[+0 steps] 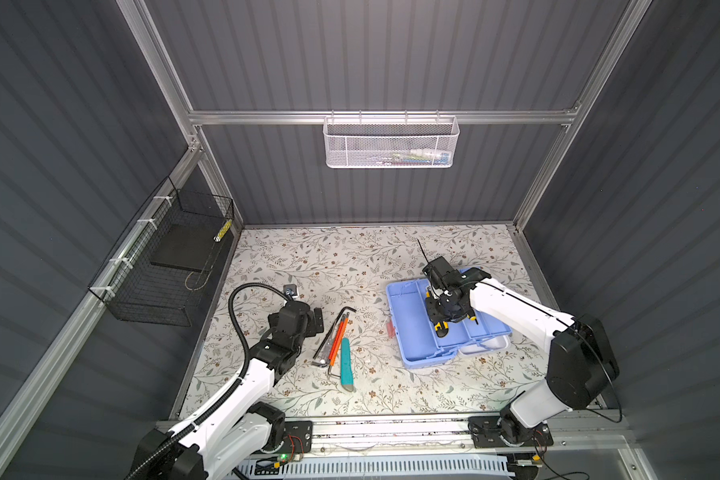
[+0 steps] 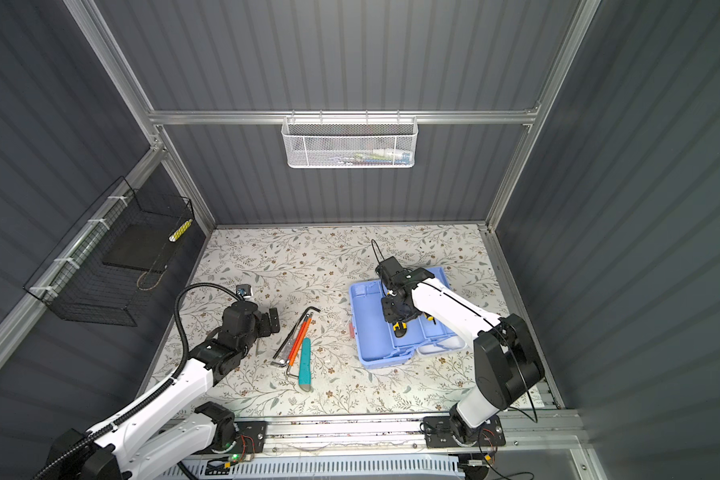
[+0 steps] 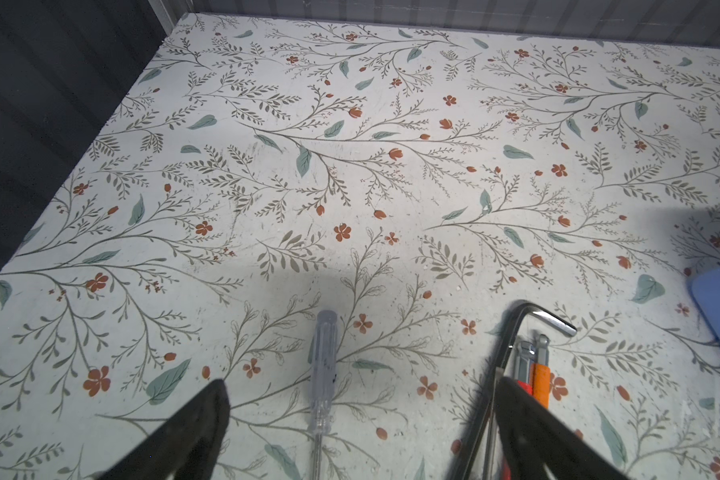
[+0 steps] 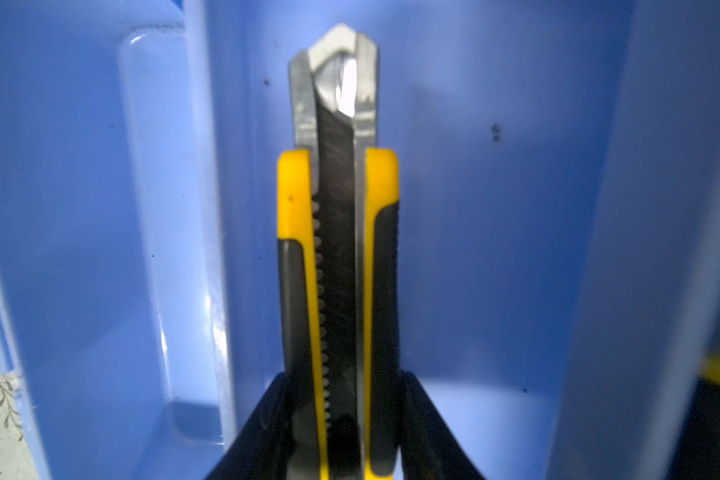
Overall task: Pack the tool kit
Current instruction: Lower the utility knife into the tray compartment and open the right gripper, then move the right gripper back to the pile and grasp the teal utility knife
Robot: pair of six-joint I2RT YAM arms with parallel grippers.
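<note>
Teal knife (image 1: 345, 363), orange screwdrivers (image 1: 338, 336) and hex key (image 1: 347, 309) lie unpacked on the bench (image 1: 308, 257) nearest me, my left hand (image 1: 318, 321) spread wide above a clear screwdriver (image 3: 323, 370), and farther off my right hand (image 4: 344, 386) is opening around the yellow knife (image 4: 337, 232) inside the open tool kit (image 1: 408, 326).

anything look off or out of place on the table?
Nothing spilled or broken. A small pink piece sits against the side of the blue box on the table; can't tell whether it's attached or loose. The clear screwdriver lies alone, apart from the other loose tools.
</note>
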